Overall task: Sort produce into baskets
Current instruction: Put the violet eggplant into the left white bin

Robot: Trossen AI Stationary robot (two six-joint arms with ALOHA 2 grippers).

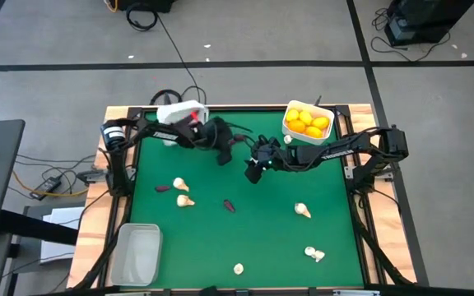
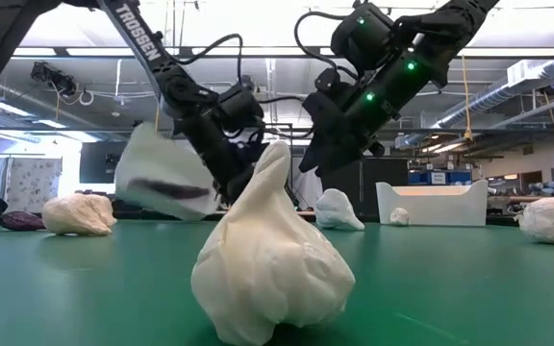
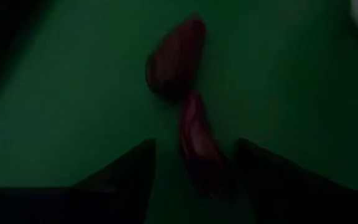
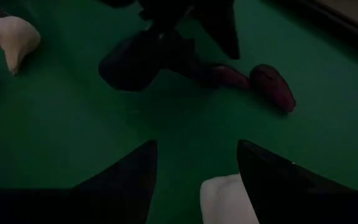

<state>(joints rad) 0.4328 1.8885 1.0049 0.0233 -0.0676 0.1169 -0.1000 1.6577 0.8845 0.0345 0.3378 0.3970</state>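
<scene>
The green table (image 1: 245, 238) carried a clear basket (image 1: 136, 253) at its near left and a white basket (image 1: 307, 123) of citrus (image 1: 309, 122) at far right. A second white basket (image 1: 183, 111) sat far left. The left gripper (image 3: 194, 171) straddled an eggplant (image 3: 199, 149), jaws not yet closed. The right gripper (image 4: 197, 168) hung open nearby. Garlic bulbs (image 1: 183, 186) lay scattered.

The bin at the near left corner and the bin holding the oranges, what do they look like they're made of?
The near-left bin looks like translucent greyish plastic: the green mat tints through its floor, and its rim has a dull sheen. The bin holding the oranges looks like opaque white plastic, smooth and slightly glossy, with rounded moulded corners. Both are probably thin moulded plastic, though the pictures can't confirm it.
</scene>
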